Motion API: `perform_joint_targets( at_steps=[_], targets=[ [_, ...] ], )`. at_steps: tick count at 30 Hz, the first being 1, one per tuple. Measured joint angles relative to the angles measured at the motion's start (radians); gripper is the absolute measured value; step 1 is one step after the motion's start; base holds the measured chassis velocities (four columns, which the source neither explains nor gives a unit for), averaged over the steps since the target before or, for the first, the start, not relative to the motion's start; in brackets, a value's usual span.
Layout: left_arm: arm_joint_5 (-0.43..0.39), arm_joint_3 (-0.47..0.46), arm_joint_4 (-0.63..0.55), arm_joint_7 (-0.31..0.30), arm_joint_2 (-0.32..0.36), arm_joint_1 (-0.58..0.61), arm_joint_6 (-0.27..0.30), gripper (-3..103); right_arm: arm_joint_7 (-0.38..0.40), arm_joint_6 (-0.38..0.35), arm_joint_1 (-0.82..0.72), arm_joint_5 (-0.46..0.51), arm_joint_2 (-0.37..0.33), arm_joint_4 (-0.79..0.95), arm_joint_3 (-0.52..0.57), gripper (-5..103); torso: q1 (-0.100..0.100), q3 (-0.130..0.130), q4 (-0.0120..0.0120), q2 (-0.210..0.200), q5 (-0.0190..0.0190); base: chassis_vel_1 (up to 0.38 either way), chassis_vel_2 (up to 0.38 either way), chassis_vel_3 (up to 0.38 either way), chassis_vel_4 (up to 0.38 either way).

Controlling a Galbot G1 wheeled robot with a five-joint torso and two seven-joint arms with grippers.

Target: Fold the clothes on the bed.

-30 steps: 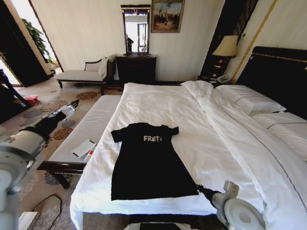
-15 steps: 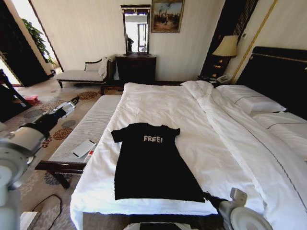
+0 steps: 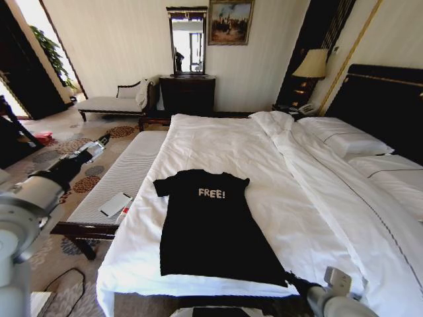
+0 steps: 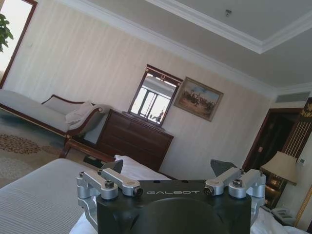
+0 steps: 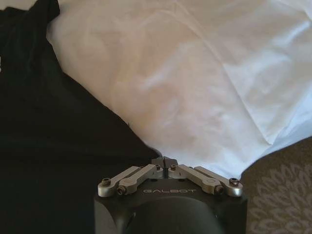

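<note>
The clothes, a black T-shirt (image 3: 211,231) with white "FREE!" lettering, lie flat near the foot of the bed (image 3: 218,142), collar away from me. My right gripper (image 3: 291,279) is at the shirt's near right hem corner. In the right wrist view this gripper (image 5: 164,161) is shut on the edge of the black T-shirt (image 5: 58,146), with the white sheet (image 5: 195,78) beyond. My left gripper (image 3: 100,141) hangs out to the left above the bench, far from the shirt. In the left wrist view it (image 4: 168,168) stands open with nothing between its fingers.
A narrow white-cushioned bench (image 3: 125,172) runs along the bed's left side with a white flat object (image 3: 115,203) on it. Pillows (image 3: 344,142) and a dark headboard (image 3: 383,99) are at the right. A dresser (image 3: 188,92), chaise (image 3: 115,102) and lamp (image 3: 312,64) stand at the far wall.
My right gripper has drawn back toward the bed's near right corner with the hem corner, stretching that side of the shirt after it. The left arm has barely moved.
</note>
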Motion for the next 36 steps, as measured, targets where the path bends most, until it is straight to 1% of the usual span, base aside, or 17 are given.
perform_joint_targets(
  at_steps=[2,4,8,9,11,14,15,16,17,18,20,21,23,26,28,29,36],
  targets=[
    [-0.001,-0.012,-0.003,-0.001,0.013,0.007,0.000,100,0.000,0.008,0.061,0.008,-0.019,-0.011,0.014,11,0.000,0.000,-0.0001,0.000,-0.0001,0.000,0.000,0.000,0.000],
    [-0.002,-0.015,-0.003,-0.001,0.016,0.009,0.000,100,0.000,0.008,0.077,0.012,-0.023,-0.017,0.016,11,0.000,0.000,-0.0001,0.000,-0.0002,0.000,0.000,0.000,0.000],
    [-0.018,-0.052,-0.003,-0.018,0.057,0.030,-0.001,100,-0.070,0.004,0.301,0.053,-0.077,-0.118,0.018,32,0.000,0.000,0.0001,0.000,0.0004,0.000,0.000,0.000,0.000],
    [-0.025,-0.065,-0.003,-0.032,0.064,0.041,-0.002,100,-0.137,0.001,0.396,0.054,-0.099,-0.167,0.006,37,0.000,0.000,0.0005,0.000,0.0001,0.000,0.000,0.000,0.000],
    [-0.032,-0.071,-0.004,-0.043,0.066,0.046,-0.002,100,-0.171,0.000,0.444,0.053,-0.109,-0.194,-0.011,37,0.000,0.000,0.0003,0.000,0.0002,0.000,0.000,0.000,0.000],
    [-0.071,-0.073,0.001,-0.094,0.066,0.042,-0.003,100,-0.302,0.002,0.576,0.049,-0.120,-0.281,-0.060,54,0.000,0.000,0.0012,0.000,0.0002,0.000,0.000,0.000,0.000],
    [-0.087,-0.060,0.013,-0.110,0.066,0.031,-0.003,100,-0.388,0.005,0.623,0.037,-0.115,-0.336,-0.080,60,0.000,0.000,0.0004,0.000,-0.0002,0.000,0.000,0.000,0.000],
    [-0.087,-0.060,0.013,-0.110,0.066,0.031,-0.003,100,-0.388,0.005,0.623,0.037,-0.115,-0.336,-0.080,60,0.000,0.000,0.0004,0.000,-0.0002,0.000,0.000,0.000,0.000],
    [-0.090,-0.059,0.019,-0.114,0.068,0.031,-0.003,100,-0.438,0.006,0.653,0.025,-0.110,-0.374,-0.101,60,0.000,0.000,-0.0007,0.000,-0.0006,0.000,0.000,0.000,0.000],
    [-0.092,-0.061,0.024,-0.118,0.071,0.033,-0.002,100,-0.491,0.007,0.692,0.012,-0.102,-0.419,-0.130,65,0.000,0.000,-0.0011,0.000,-0.0004,0.000,0.000,0.000,0.000],
    [-0.093,-0.062,0.044,-0.126,0.085,0.033,-0.001,100,-0.570,0.008,0.775,-0.016,-0.081,-0.511,-0.188,76,0.000,0.000,0.0006,0.000,0.0003,0.000,0.000,0.000,0.000],
    [-0.093,-0.062,0.044,-0.126,0.085,0.033,-0.001,100,-0.570,0.008,0.775,-0.016,-0.081,-0.511,-0.188,76,0.000,0.000,0.0006,0.000,0.0003,0.000,0.000,0.000,0.000],
    [-0.096,-0.064,0.056,-0.130,0.098,0.030,-0.001,100,-0.620,0.006,0.871,-0.026,-0.055,-0.592,-0.253,86,0.000,0.000,-0.0003,0.000,0.0001,0.000,0.000,0.000,0.000],
    [-0.103,-0.073,0.056,-0.138,0.109,0.030,-0.001,100,-0.644,0.006,0.958,-0.027,-0.034,-0.653,-0.320,91,0.000,0.000,0.0000,0.000,-0.0004,0.000,0.000,0.000,0.000],
    [-0.110,-0.086,0.048,-0.145,0.121,0.029,0.000,100,-0.651,0.004,1.069,-0.018,-0.003,-0.731,-0.413,99,0.000,0.000,0.0005,0.000,0.0002,0.000,0.000,0.000,0.000],
    [-0.112,-0.095,0.042,-0.146,0.127,0.029,0.001,100,-0.652,0.003,1.128,-0.013,0.014,-0.775,-0.462,100,0.000,0.000,0.0008,0.000,-0.0002,0.000,0.000,0.000,0.000],
    [-0.116,-0.115,0.033,-0.150,0.126,0.034,0.008,100,-0.634,-0.001,1.275,-0.002,0.066,-0.918,-0.577,100,0.000,0.000,0.0003,0.000,-0.0002,0.000,0.000,0.000,0.000]
  ],
)
